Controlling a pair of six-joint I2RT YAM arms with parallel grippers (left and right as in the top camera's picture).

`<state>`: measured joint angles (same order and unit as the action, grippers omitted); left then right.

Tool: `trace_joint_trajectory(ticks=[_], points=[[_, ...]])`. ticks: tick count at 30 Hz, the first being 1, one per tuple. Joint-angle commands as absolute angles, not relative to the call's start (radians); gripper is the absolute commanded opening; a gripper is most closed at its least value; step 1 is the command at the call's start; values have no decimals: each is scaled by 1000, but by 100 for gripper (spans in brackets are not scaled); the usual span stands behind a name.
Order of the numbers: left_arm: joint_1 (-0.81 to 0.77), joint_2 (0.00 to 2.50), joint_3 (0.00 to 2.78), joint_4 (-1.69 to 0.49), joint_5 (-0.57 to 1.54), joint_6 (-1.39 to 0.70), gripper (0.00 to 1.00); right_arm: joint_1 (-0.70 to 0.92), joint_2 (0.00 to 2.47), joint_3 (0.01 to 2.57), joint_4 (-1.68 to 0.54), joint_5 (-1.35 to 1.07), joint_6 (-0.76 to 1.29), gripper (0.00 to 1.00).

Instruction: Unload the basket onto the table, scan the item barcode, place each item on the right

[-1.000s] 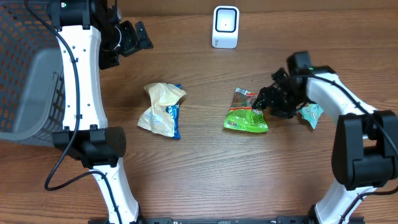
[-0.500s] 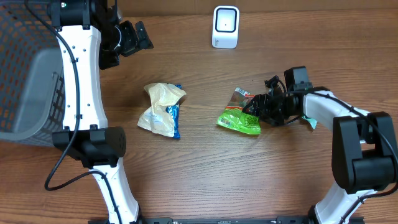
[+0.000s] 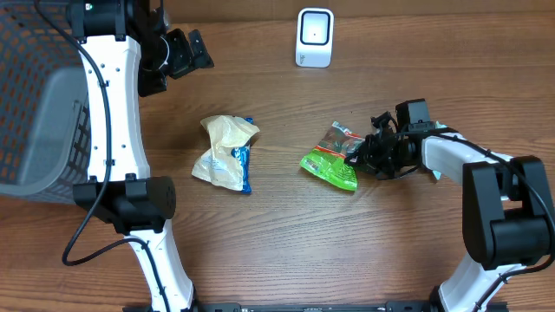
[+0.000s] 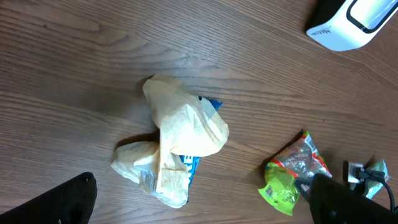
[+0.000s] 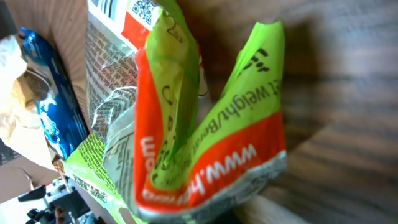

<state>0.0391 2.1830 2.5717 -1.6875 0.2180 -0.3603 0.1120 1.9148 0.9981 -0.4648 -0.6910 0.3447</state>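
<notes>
Wooden table [image 3: 286, 251] runs under everything. Right of centre in the overhead view, the right gripper [image 3: 357, 156] is clenched on the edge of the crumpled green snack bag [image 3: 325, 165]. The right wrist view shows what looks like a barcode [image 5: 107, 7] at the bag's upper left. Best to lift gently, then turn that printed face toward the white scanner [image 3: 314, 37] at top centre. At upper left, the left gripper [image 3: 186, 54] hangs wide open, holding nothing.

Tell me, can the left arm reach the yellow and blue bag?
Probably yes. The left gripper is open, and the yellow and blue bag lies by itself, in plain view of that arm's camera, with nothing in between.
</notes>
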Motion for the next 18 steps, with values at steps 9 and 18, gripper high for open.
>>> trace_joint_trajectory(ticks=[9, 18], points=[[31, 2188, 2572, -1689, 229, -344, 100, 116, 1739, 1138, -678, -541, 56, 4], [31, 2188, 2572, -1689, 229, -344, 100, 121, 1525, 1168, -657, -609, -218, 4]])
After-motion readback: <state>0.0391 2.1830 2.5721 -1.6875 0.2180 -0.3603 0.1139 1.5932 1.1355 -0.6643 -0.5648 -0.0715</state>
